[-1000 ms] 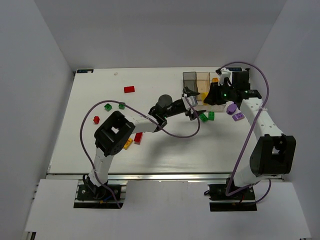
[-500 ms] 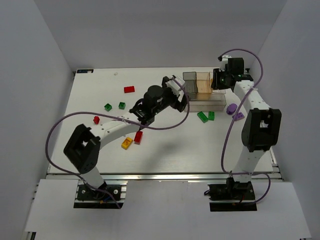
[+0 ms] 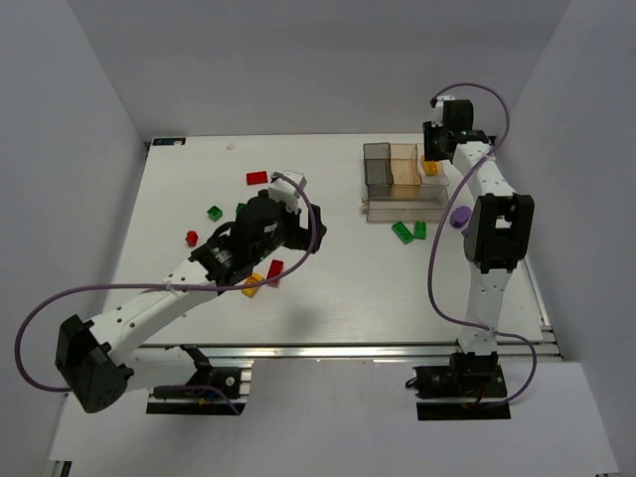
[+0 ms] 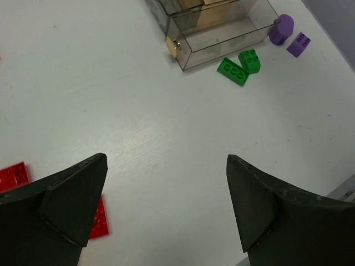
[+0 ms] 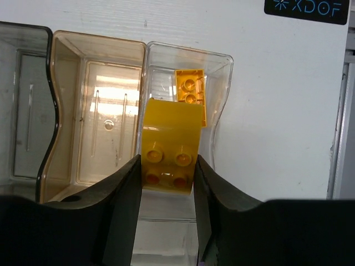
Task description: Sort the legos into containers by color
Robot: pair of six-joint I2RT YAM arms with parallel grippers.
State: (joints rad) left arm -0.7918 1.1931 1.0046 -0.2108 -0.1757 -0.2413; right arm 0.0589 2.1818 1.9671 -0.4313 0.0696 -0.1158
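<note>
My right gripper [image 5: 166, 172] is shut on a yellow brick [image 5: 169, 145] and holds it over the clear bin [image 5: 222, 83] of the organizer [image 3: 402, 189]. It also shows in the top view [image 3: 434, 159]. A second yellow brick [image 5: 190, 93] lies in that bin. The amber bin [image 5: 91, 105] and grey bin [image 5: 25, 100] look empty. My left gripper [image 4: 166, 160] is open and empty, high over the table's middle, near red bricks [image 4: 14, 176]; the top view shows it [image 3: 281, 234]. Two green bricks [image 4: 233, 71] and two purple bricks [image 4: 282, 29] lie by the organizer's front.
On the left half lie two green bricks [image 3: 215, 213], a red brick [image 3: 257, 178] at the back, a small red one [image 3: 191, 238], a red one [image 3: 275, 269] and a yellow one [image 3: 252, 285]. The left arm's purple cable [image 3: 316, 224] loops beside its wrist.
My left arm has swung back to the left, away from the organizer, to the table's middle. My right gripper has moved back over the clear bin with the yellow brick.
</note>
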